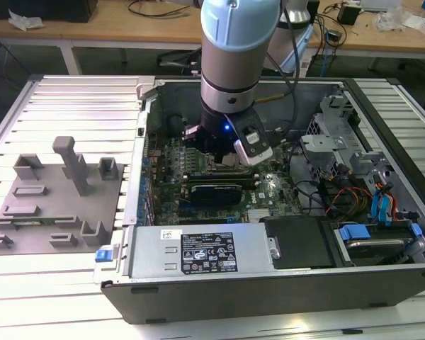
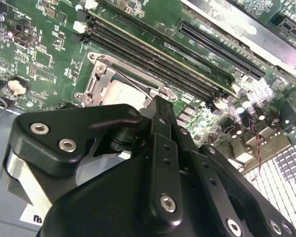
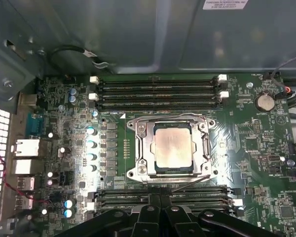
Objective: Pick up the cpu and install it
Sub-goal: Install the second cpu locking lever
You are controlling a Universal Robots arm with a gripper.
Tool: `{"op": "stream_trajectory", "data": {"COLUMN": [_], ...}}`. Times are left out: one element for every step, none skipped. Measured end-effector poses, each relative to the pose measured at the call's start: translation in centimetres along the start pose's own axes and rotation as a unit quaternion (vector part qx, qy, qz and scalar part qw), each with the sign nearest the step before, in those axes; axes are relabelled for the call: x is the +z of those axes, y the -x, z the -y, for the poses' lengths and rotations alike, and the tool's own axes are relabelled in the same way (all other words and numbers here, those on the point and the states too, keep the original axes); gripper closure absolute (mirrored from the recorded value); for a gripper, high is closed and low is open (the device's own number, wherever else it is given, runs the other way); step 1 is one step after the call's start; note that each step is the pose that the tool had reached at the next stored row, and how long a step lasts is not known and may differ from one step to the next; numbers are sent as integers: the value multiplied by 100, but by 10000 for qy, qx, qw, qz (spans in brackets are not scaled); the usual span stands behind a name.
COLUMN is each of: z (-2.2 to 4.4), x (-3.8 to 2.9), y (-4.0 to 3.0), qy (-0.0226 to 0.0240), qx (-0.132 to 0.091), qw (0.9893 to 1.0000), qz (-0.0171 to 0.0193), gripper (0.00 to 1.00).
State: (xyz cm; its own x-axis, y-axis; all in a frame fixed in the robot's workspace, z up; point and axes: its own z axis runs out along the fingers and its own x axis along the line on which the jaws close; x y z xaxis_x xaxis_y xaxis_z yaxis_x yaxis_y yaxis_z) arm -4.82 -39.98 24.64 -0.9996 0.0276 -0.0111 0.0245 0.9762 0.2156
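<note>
The gripper (image 2: 155, 106) hangs inside the open computer case (image 1: 269, 301), directly above the motherboard (image 3: 256, 143). In the second wrist view only its black linkage and one narrow finger are visible, so I cannot tell if the fingers are spread or pressed together. I see nothing held between them.

The cpu (image 3: 173, 145) is lying flat inside the socket frame (image 3: 138, 148), with its shiny metal top facing up. In the first wrist view it is just beyond the gripper's black parts, at 12 o'clock from them. In the second wrist view a pale part of the cpu (image 2: 121, 91) shows at 11 o'clock from the finger, close to it, but I cannot tell if they touch.

Two groups of long memory slots (image 3: 158, 91) run along both sides of the socket, one at 12 o'clock and one at 6 o'clock from it. A round coin battery (image 3: 264, 102) sits at 2 o'clock from the cpu.

In the exterior view the arm (image 1: 237, 64) comes down into the case. A grey plastic fixture (image 1: 53, 202) with blocks stands on the ribbed table (image 1: 71, 99), at 9 o'clock from the case, well apart from the arm.
</note>
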Motion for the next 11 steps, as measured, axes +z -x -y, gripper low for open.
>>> {"op": "stream_trajectory", "data": {"z": [8,14,21,26,32,39,44,48,49,49,50], "x": [38,61,92,116,148,183,220,257,281,299,334], "y": [0,-4,-25,-57,-100,-121,-126,-128,-130,-131,-136], "qy": [-8,-11,-15,-16,-16,-17,-17,-17,-17,-17,-17], "qx": [1,5,10,15,25,36,49,64,74,82,100], "qw": [10000,10000,10000,10000,10000,10000,10000,10000,10000,10000,9999], "qz": [1,1,2,4,6,8,11,14,16,18,22], "gripper": [89,89,89,89,89,89,89,89,89,89,89]}}
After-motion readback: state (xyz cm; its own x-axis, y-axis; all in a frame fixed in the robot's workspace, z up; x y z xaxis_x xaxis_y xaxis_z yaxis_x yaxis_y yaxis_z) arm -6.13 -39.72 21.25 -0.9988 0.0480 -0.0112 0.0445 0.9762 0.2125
